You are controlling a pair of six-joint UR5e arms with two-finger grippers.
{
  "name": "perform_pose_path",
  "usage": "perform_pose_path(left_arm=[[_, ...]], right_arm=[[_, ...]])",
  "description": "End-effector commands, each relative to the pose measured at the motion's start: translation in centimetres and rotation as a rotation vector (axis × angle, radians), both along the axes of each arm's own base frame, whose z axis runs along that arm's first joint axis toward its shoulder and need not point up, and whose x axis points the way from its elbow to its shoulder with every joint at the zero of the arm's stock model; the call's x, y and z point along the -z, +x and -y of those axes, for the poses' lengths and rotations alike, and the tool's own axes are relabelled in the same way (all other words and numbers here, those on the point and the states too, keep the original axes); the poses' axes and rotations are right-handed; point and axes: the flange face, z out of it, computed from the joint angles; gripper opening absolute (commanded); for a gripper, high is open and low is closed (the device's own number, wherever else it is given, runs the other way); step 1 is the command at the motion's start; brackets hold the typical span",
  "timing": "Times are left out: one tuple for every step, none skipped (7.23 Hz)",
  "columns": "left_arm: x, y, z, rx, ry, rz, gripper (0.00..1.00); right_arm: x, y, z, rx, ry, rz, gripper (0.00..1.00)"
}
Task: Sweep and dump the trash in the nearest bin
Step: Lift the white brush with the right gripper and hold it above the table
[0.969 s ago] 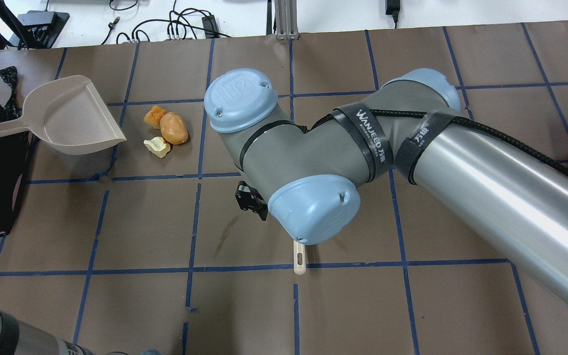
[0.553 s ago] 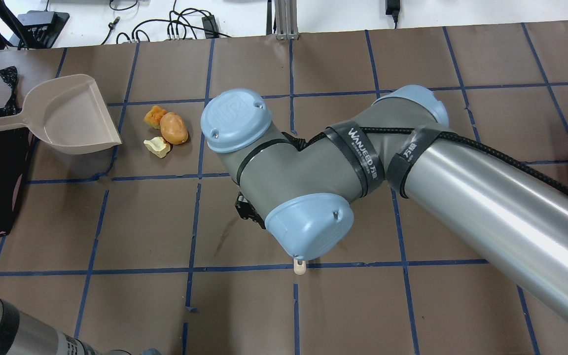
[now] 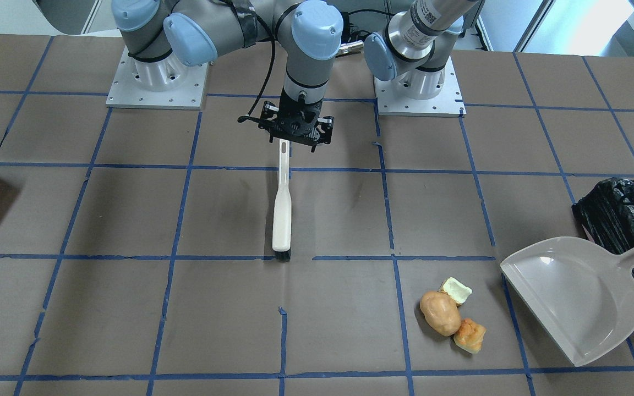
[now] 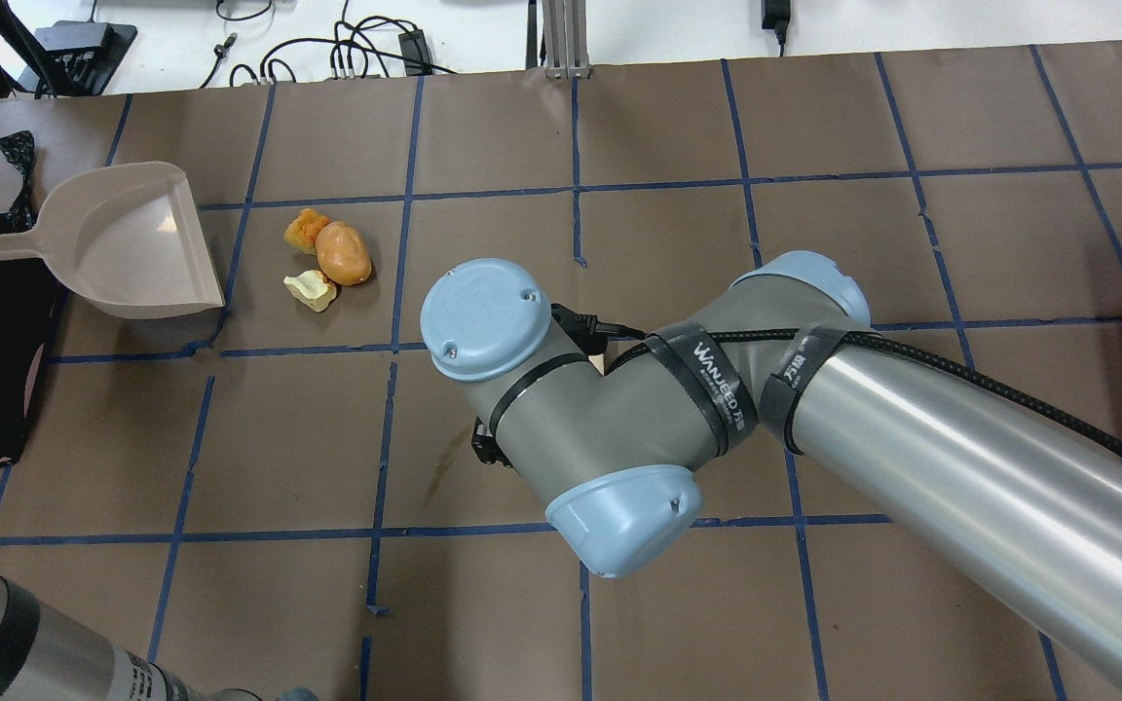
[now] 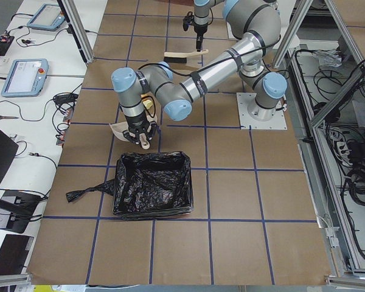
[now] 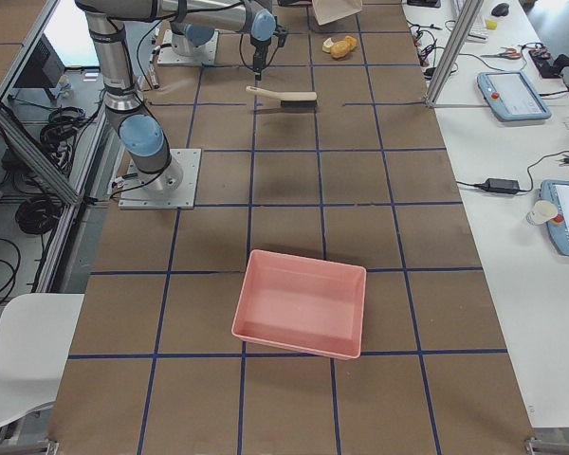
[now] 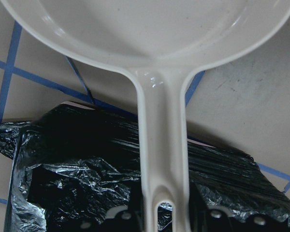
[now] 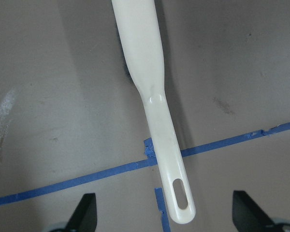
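Nothing swept yet: the trash [image 3: 449, 313] lies just right of the dustpan [image 3: 570, 297], clamped in the left gripper [image 5: 138, 131] beside the bin [image 3: 619, 214]; the right gripper [image 3: 295, 132], fingers apart, hovers over the brush [image 3: 282, 220]

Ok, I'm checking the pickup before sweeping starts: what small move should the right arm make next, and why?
Probably lower the right tool and close on the brush handle: its fingers stand open either side of the handle's end, the brush lies on the table, and the left tool holds the dustpan beside the trash.
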Motion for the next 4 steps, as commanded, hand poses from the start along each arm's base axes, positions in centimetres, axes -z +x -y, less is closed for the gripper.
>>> perform_pose_path(left_arm=[[0.3, 0.2, 0.1, 0.035, 0.007, -0.001, 0.00], [1.0, 1.4, 0.4, 0.076, 0.003, 0.013, 0.00], [1.2, 2.3, 0.3, 0.084, 0.007, 0.046, 0.00], [1.2, 2.2, 0.1, 0.085, 0.024, 0.051, 0.00]], right_arm=[[1.8, -0.9, -0.5, -0.063, -0.006, 0.014, 1.00], [2.9, -1.6, -0.6, -0.054, -0.023, 0.029, 1.00], [3.0, -1.7, -0.6, -0.052, -0.024, 0.028, 1.00], [2.5, -1.9, -0.5, -0.046, -0.032, 0.031, 1.00]])
